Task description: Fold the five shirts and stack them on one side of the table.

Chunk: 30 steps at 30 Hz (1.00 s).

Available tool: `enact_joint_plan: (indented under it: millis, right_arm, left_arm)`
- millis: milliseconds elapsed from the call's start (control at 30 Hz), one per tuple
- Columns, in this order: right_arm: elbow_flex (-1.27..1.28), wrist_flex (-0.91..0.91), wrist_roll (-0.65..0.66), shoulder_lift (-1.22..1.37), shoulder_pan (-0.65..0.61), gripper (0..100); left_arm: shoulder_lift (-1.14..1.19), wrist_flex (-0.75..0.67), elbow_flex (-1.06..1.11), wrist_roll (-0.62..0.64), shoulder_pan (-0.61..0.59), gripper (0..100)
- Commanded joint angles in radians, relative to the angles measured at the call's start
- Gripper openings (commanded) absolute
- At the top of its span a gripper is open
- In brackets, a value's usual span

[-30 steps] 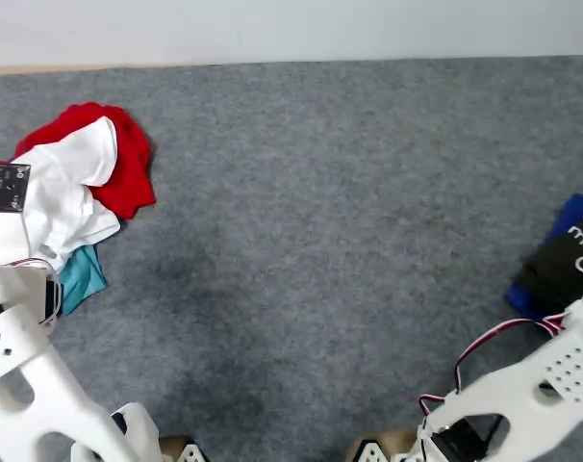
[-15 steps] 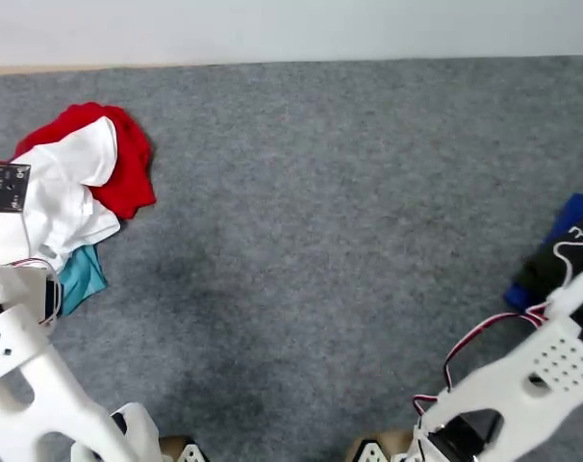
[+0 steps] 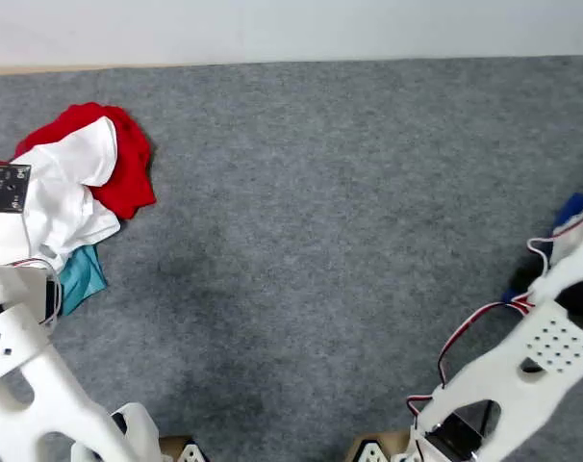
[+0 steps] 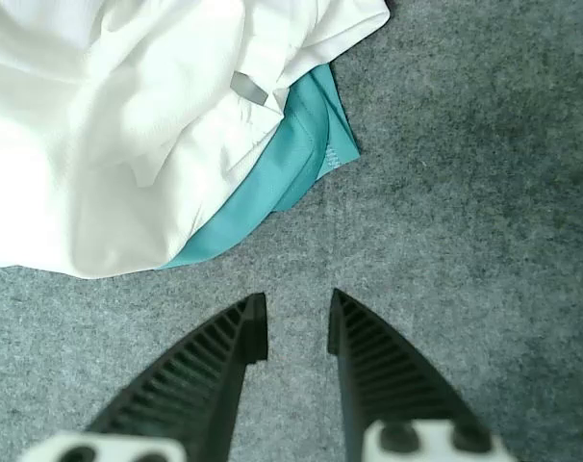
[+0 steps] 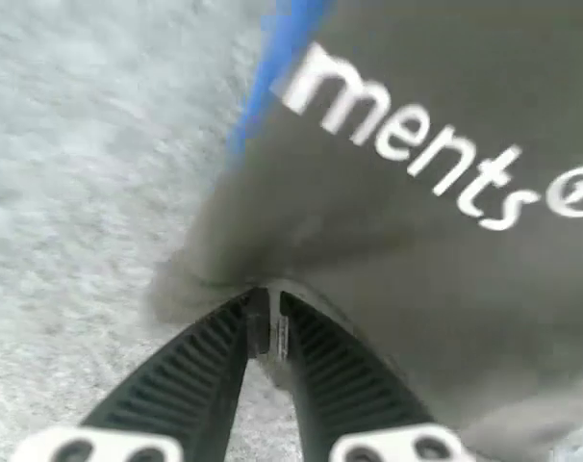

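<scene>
Three shirts lie in a loose pile at the mat's left: a red shirt (image 3: 128, 164) at the back, a white shirt (image 3: 65, 192) over it and a teal shirt (image 3: 80, 279) peeking out beneath. My left gripper (image 4: 298, 318) hovers open over bare mat just short of the teal shirt (image 4: 291, 164) and white shirt (image 4: 118, 144). At the right edge a black shirt (image 5: 417, 250) with white print lies on a blue shirt (image 5: 282, 48). My right gripper (image 5: 269, 303) is shut on the black shirt's edge. The right arm (image 3: 551, 337) covers most of that stack.
A grey felt mat (image 3: 320, 212) covers the table, with wide bare room through the middle. A pale wall strip runs along the far edge. The left arm (image 3: 22, 356) stands at the near left corner.
The right arm has swung farther over the black and blue shirts, hiding most of them in the high view. The left arm and the pile have not moved.
</scene>
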Motion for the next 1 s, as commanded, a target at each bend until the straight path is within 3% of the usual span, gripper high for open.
enact_joint_plan:
  millis: [0,267,433,700,967]
  right_arm:
    - [0.005,0.038,-0.012,-0.09,-0.074,1.8]
    - [0.034,0.013,-0.063,0.139,-0.182,1.7]
    - [0.029,0.041,-0.078,0.088,-0.205,1.5]
    - [0.023,0.005,-0.077,-0.165,-0.127,1.7]
    - [0.025,-0.096,-0.075,0.024,-0.074,1.5]
  left_arm:
    - [-0.012,-0.023,-0.004,0.005,0.044,11]
    - [-0.012,-0.018,-0.004,0.008,0.114,11]
    - [-0.012,-0.021,-0.004,0.008,0.11,11]
    - [-0.012,-0.021,-0.004,0.008,0.11,11]
    - [-0.012,-0.018,-0.004,0.008,0.11,11]
